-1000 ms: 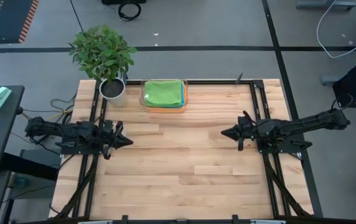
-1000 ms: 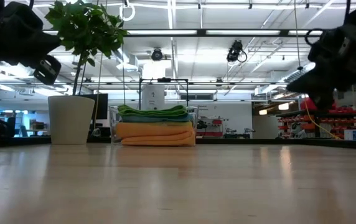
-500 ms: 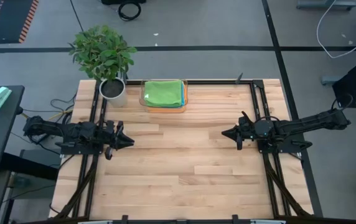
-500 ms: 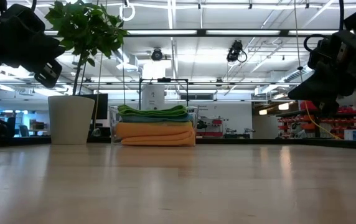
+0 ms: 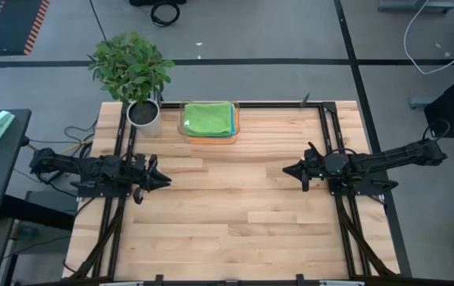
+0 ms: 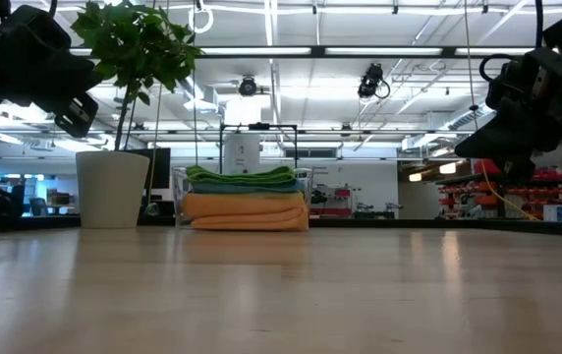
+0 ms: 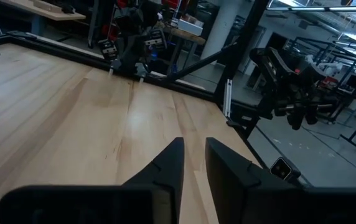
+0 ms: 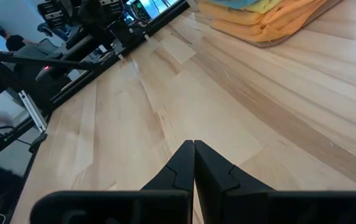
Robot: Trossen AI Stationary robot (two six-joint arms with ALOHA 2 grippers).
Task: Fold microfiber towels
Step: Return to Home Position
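At the tabletop's (image 5: 235,214) far edge, folded microfiber towels (image 5: 208,118), green uppermost, fill the clear plastic bin (image 5: 237,127), unmoved. Both arms shifted only slightly since a second ago: left claw (image 5: 162,179) narrowly parted, right claw (image 5: 286,169) pinched closed, both empty.

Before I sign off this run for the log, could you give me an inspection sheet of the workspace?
Surface: wooden table, bare boards between the arms.
Job's things: folded microfiber towels stacked in the clear tray at the far edge, green on top, orange at the bottom.
Clutter: potted plant beside the tray.
Claws: left claw empty, fingers slightly apart; right claw empty, shut; both held above the table.
Cables: black coil and white cable on the floor.
Surroundings: dark side desk at the left; workshop racks beyond.
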